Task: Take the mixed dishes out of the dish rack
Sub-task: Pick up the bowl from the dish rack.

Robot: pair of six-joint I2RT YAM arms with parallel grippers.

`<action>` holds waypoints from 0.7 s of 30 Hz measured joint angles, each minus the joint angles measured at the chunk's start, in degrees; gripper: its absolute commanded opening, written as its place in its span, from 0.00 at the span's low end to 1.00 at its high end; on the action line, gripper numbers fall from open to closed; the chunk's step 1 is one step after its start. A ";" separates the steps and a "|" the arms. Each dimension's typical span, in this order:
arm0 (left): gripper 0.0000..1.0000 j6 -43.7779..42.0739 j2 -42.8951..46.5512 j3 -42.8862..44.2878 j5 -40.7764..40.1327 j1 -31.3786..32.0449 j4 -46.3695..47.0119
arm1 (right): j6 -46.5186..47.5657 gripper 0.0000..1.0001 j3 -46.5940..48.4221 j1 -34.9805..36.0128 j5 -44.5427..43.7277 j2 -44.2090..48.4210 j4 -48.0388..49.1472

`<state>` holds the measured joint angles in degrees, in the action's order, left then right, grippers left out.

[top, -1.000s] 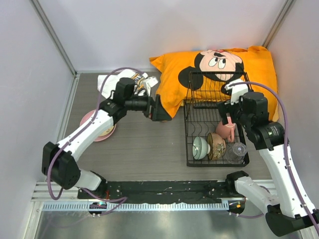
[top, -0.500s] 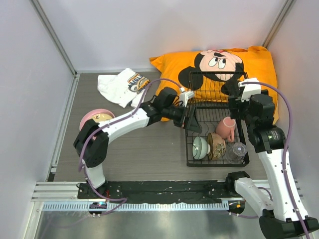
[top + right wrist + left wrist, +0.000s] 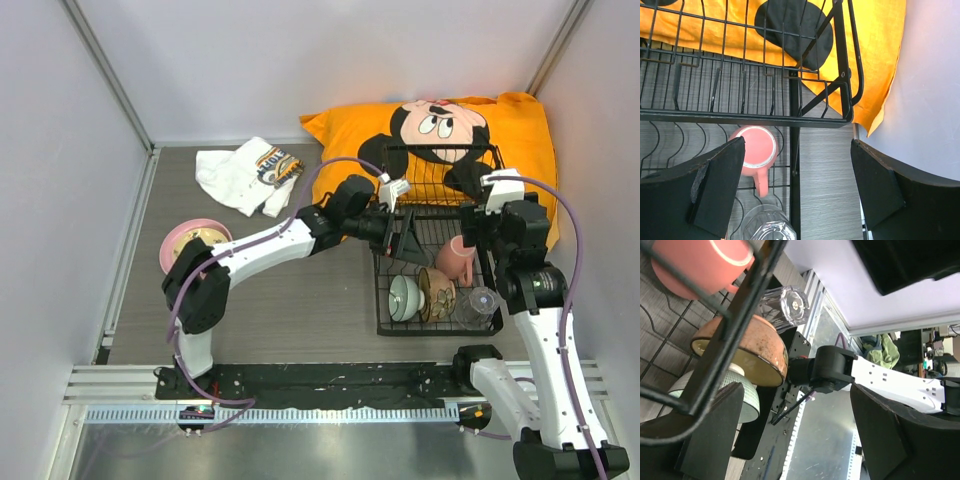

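The black wire dish rack (image 3: 436,331) stands at the right, on the table and partly on a pillow. It holds a pink mug (image 3: 455,260), a pale green bowl (image 3: 403,297), a brown patterned bowl (image 3: 437,294) and a clear glass (image 3: 481,301). My left gripper (image 3: 408,243) is open and empty at the rack's left side, just above the bowls. Its view shows the mug (image 3: 700,265), the glass (image 3: 790,302), the brown bowl (image 3: 747,352) and the green bowl (image 3: 747,395) behind a rack bar (image 3: 730,325). My right gripper (image 3: 478,238) is open and empty over the rack's right edge, above the mug (image 3: 757,147) and the glass (image 3: 765,225). A pink plate (image 3: 172,245) with the tan plate (image 3: 207,238) on it lies at the left.
An orange Mickey Mouse pillow (image 3: 440,130) lies under the far end of the rack and shows in the right wrist view (image 3: 875,50). A folded white cloth (image 3: 245,172) lies at the back left. Grey walls enclose the table on three sides.
My left arm has swung right from the plates' side across the table to the rack's left side. My right gripper has shifted right over the rack's edge.
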<state>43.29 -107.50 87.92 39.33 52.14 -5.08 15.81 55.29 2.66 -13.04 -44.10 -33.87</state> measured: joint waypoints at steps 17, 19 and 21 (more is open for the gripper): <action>0.91 2.29 5.75 -11.45 -7.89 6.40 5.14 | -0.31 0.89 -0.42 -0.92 0.37 4.90 0.37; 0.90 2.21 6.12 -12.20 -8.87 6.95 4.72 | -0.35 0.89 -0.59 -1.03 0.48 5.27 0.26; 0.90 2.12 6.19 -12.44 -10.08 7.61 4.39 | -0.37 0.89 -0.63 -1.16 0.74 5.62 -0.07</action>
<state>45.41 -101.32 75.48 29.26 59.75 -0.69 15.44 54.65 1.50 -12.29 -38.48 -33.93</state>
